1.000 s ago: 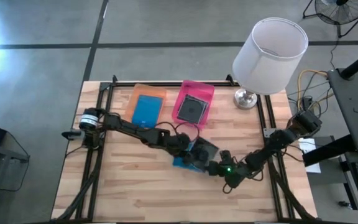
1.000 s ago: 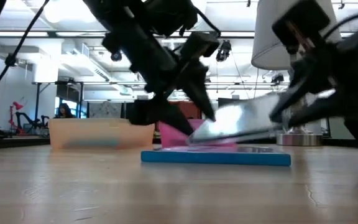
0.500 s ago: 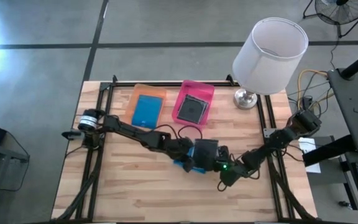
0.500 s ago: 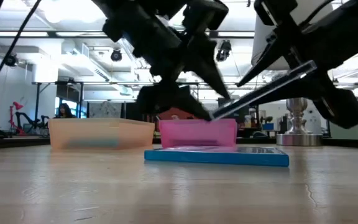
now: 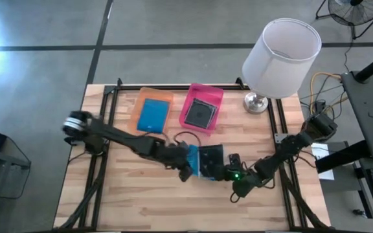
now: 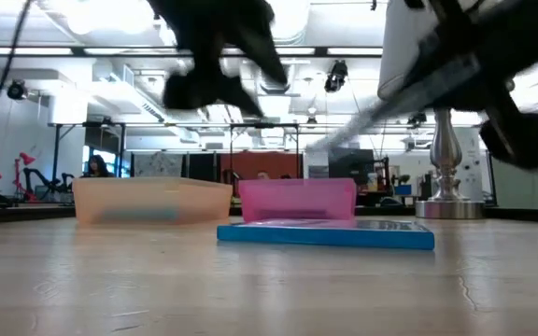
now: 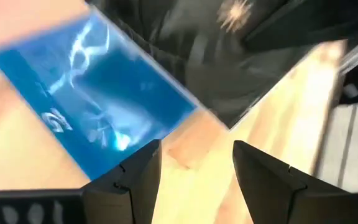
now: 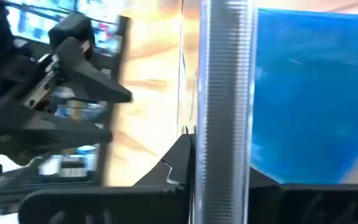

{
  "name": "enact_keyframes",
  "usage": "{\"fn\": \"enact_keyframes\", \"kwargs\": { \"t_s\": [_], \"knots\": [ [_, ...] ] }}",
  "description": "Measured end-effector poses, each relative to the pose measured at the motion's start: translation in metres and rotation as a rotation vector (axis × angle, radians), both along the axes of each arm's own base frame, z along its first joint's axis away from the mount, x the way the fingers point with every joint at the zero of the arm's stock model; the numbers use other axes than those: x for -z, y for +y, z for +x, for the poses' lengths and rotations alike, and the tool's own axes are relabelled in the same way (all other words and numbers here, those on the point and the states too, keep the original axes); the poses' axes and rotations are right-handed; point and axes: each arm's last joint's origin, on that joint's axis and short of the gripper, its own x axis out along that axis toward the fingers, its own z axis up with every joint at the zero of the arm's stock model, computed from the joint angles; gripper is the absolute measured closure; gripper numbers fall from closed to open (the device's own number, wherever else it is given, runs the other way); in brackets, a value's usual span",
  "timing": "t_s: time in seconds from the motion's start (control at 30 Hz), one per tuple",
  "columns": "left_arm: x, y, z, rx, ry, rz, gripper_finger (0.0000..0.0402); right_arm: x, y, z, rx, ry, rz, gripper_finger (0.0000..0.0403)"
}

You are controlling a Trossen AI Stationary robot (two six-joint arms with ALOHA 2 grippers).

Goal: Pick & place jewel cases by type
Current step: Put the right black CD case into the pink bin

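A grey, clear-edged jewel case [image 5: 212, 156] is in my right gripper [image 5: 223, 169] above the table's middle; the low view shows the grey case [image 6: 381, 107] tilted in the air. A blue jewel case [image 5: 192, 162] lies flat on the wood beneath it, also seen as the blue case [image 6: 325, 234] in the low view. My left gripper [image 7: 194, 180] is open and hovers just beside the blue case [image 7: 98, 106], touching nothing. Another blue case [image 5: 152, 114] lies in the orange tray, and another grey case [image 5: 199, 112] lies in the pink tray. My right gripper pinches the grey case between its two fingers [image 8: 178, 163], one on each flat face, at the edge nearest the wrist [image 8: 225, 158]. It comes from the table's right. The case is lifted clear of the blue case and slants, its free end lower.
The orange tray [image 5: 142, 97] and pink tray [image 5: 215, 92] sit side by side at the far side of the table. A white-shaded lamp [image 5: 281, 48] stands at the far right corner on its metal base [image 5: 256, 102]. Bare wood lies along the near edge.
My right gripper has raised the grey case from resting on the blue case to hanging clear above it. My left gripper, which was at the grey case's lower end, has come away from it and moved up and slightly toward the near edge.
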Motion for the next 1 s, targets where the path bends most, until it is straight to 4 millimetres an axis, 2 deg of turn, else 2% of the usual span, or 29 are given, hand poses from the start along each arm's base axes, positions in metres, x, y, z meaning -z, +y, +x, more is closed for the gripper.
{"fn": "enact_keyframes", "kwargs": {
  "t_s": [0.07,0.17,0.3,0.37,0.57,0.7,0.83,0.9,1.0],
  "knots": [
    [-0.024,-0.003,-0.017,-0.044,-0.079,0.041,0.0221,-0.013,-0.007,0.005,0.02,-0.052,0.007,0.0391],
    [-0.049,0.0,-0.045,-0.095,-0.164,0.071,0.0221,-0.027,-0.032,0.021,0.081,-0.128,-0.009,0.0391],
    [-0.061,0.008,-0.077,-0.184,-0.214,0.073,0.0221,-0.034,-0.075,0.037,0.295,-0.184,-0.003,0.039],
    [-0.064,0.013,-0.09,-0.243,-0.247,0.051,0.0221,-0.037,-0.098,0.045,0.336,-0.166,-0.026,0.039],
    [-0.056,0.024,-0.122,-0.361,-0.279,0.026,0.0221,-0.048,-0.171,0.064,0.292,-0.032,-0.139,0.039],
    [-0.049,0.028,-0.133,-0.374,-0.319,0.014,0.0221,-0.04,-0.21,0.064,0.27,0.067,-0.064,0.0368],
    [-0.042,0.031,-0.137,-0.37,-0.343,0.022,0.0221,-0.03,-0.229,0.067,0.338,0.031,-0.016,0.0308],
    [-0.039,0.034,-0.138,-0.376,-0.338,0.027,0.0221,-0.03,-0.234,0.071,0.348,-0.003,-0.019,0.0274],
    [-0.034,0.036,-0.139,-0.359,-0.319,0.036,0.0221,-0.022,-0.237,0.075,0.344,0.036,-0.019,0.0225]
  ]
}}
